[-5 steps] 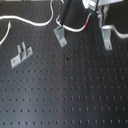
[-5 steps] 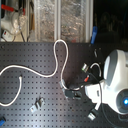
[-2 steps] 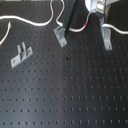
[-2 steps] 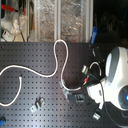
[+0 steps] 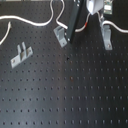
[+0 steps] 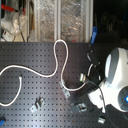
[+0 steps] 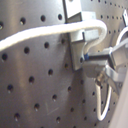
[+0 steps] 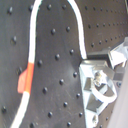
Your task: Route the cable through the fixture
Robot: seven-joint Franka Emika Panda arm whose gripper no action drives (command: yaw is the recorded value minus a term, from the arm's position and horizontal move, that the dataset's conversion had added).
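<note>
The cable (image 6: 59, 55) loops across the pegboard (image 5: 70, 95) and runs past the gripper (image 6: 89, 89); whether the claw clamps it I cannot tell. The fixture (image 5: 106, 36) stands upright near the first exterior view's right edge

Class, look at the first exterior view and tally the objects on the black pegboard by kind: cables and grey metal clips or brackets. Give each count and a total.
White cable: 1, the cable
Grey metal clips and brackets: 3, the fixture, the slanted clip, the two-post bracket
Total: 4
</note>
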